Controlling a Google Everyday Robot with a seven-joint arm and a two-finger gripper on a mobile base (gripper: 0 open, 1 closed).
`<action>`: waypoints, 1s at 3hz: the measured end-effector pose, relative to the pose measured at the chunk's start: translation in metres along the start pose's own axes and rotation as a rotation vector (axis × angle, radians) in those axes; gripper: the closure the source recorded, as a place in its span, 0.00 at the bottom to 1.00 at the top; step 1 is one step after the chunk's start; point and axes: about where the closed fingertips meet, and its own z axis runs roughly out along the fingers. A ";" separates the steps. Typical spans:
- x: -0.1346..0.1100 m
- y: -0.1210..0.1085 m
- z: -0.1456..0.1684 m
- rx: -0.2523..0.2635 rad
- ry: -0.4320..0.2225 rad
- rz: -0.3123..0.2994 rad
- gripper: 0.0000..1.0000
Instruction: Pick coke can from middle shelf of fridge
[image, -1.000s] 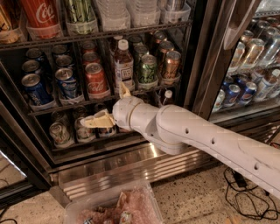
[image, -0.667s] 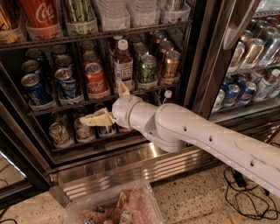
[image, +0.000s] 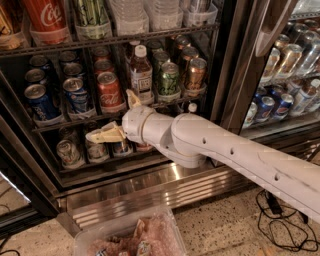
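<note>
Right, the hand (image: 110, 115) sat low, out in front of the fridge (image: 150, 186) and just under the front rail of the middle shelf (image: 60, 123). It was spread wide and gripping nothing. One finger (image: 105, 135) pointed left across the cans on the bottom rack (image: 67, 152), and the other poked up past the rail beside the white-capped bottle (image: 141, 75). The coke can (image: 110, 91) stood upright at the front of its lane on the middle shelf, with the Pepsi cans (image: 77, 95) just beside it on the left and that bottle just beside it on the right. By my reading the grasp hadn't begun. The hand wanted to rise above the rail and square up to the can, so a finger could slide down each side at mid-body rather than up at the silver top. It looked tight: the gaps to both neighbours were narrow, so I judged a straight-in approach along the lane was the way, or I'd nudge a Pepsi or tip the bottle. The rail was the edge to mind going in, and the tray lip coming out. The top rack (image: 125, 36) capped the headroom above. Free room lay outward, toward the floor side, though the door frame (image: 235, 75) stood close to the arm (image: 240, 155) and a plastic bin (image: 125, 232) sat below.
</note>
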 end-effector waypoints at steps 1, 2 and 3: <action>-0.003 0.003 0.005 0.001 -0.025 -0.004 0.00; -0.008 0.004 0.011 0.013 -0.053 0.002 0.00; -0.011 0.001 0.015 0.030 -0.074 0.012 0.00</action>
